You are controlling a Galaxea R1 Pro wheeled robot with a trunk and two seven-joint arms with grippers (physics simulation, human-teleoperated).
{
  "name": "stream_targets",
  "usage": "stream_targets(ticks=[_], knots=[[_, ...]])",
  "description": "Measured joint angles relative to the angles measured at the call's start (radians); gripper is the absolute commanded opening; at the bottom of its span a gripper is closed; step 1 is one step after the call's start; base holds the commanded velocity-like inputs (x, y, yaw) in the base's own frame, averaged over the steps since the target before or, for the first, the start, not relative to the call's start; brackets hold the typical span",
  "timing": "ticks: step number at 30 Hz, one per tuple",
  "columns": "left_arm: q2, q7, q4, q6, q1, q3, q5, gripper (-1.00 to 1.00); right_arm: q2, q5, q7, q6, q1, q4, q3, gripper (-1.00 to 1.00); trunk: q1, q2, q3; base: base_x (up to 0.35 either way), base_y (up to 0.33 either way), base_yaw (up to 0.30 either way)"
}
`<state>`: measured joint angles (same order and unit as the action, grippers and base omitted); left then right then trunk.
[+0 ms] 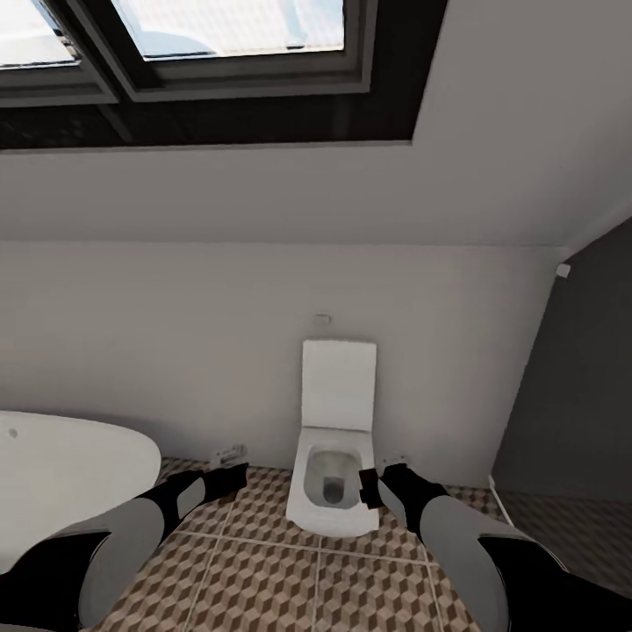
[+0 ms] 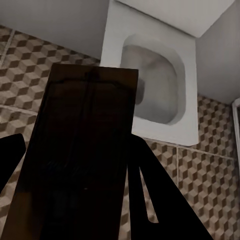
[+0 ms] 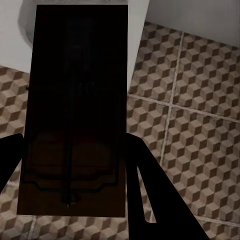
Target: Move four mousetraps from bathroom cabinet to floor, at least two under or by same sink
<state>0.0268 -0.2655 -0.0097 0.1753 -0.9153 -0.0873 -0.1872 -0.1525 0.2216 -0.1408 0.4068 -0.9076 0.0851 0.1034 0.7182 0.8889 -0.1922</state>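
One mousetrap, a dark brown board with wire parts, sits clamped between the fingers of the left gripper; a second mousetrap is pinched the same way in the right gripper. Both arms reach forward above the bathroom floor of cube-patterned tiles. A white toilet with its lid up stands against the pale wall between the two grippers. A white bathtub curves in at the left, and a dark-framed window sits overhead.
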Motion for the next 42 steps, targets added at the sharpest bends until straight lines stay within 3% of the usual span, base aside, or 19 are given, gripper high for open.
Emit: stream_targets(ticks=[4, 8, 11, 15, 17, 21, 27, 34, 42], knots=[[-0.001, 0.0, -0.009, -0.002, 0.0, 0.006, 0.006, -1.0, 0.001, -0.002, -0.001, -0.003, 0.0, 0.004, 0.0, -1.0, 0.0, 0.0, 0.0, 0.0, 0.0, -0.148], [-0.007, 0.0, -0.015, -0.003, 0.0, 0.046, 0.052, -1.0, 0.009, -0.005, 0.0, -0.006, 0.0, 0.009, 0.002, -1.0, 0.0, 0.0, 0.0, 0.0, 0.0, -0.171], [-0.033, 0.001, -0.019, -0.002, 0.0, 0.092, 0.106, -1.0, 0.025, -0.007, 0.005, -0.007, 0.0, 0.012, 0.003, -1.0, 0.0, 0.0, 0.0, 0.0, 0.0, -0.064], [-0.076, 0.003, -0.045, 0.001, 0.0, 0.122, 0.14, -1.0, 0.062, -0.009, 0.01, -0.029, 0.0, 0.014, 0.004, -1.0, 0.0, 0.0, 0.0, 0.0, 0.0, -0.017], [-0.084, 0.004, -0.057, 0.0, 0.0, 0.123, 0.143, -1.0, 0.088, -0.012, 0.011, -0.062, 0.0, 0.013, 0.004, -1.0, 0.0, 0.0, 0.0, 0.0, 0.0, -0.004], [-0.086, 0.003, -0.063, 0.007, 0.0, 0.12, 0.141, -1.0, 0.109, -0.016, 0.015, -0.081, 0.0, 0.013, 0.005, -1.0, 0.0, 0.0, 0.0, 0.0, 0.0, -0.002], [-0.087, 0.036, -0.062, 0.011, 0.0, 0.121, 0.139, -1.0, 0.114, -0.017, 0.017, -0.082, 0.0, 0.013, 0.005, -1.0, 0.0, 0.0, 0.0, 0.0, 0.0, 0.0], [-0.096, 0.158, -0.06, 0.033, 0.0, 0.119, 0.136, -1.0, 0.113, -0.017, 0.017, -0.081, 0.0, 0.013, 0.006, -1.0, 0.0, 0.0, 0.0, 0.0, 0.0, 0.0], [-0.098, 0.18, -0.061, 0.073, 0.0, 0.118, 0.139, -1.0, 0.111, -0.017, 0.017, -0.081, 0.0, 0.013, 0.006, -1.0, 0.027, 0.049, -0.021, 0.0, 0.0, 0.0]])
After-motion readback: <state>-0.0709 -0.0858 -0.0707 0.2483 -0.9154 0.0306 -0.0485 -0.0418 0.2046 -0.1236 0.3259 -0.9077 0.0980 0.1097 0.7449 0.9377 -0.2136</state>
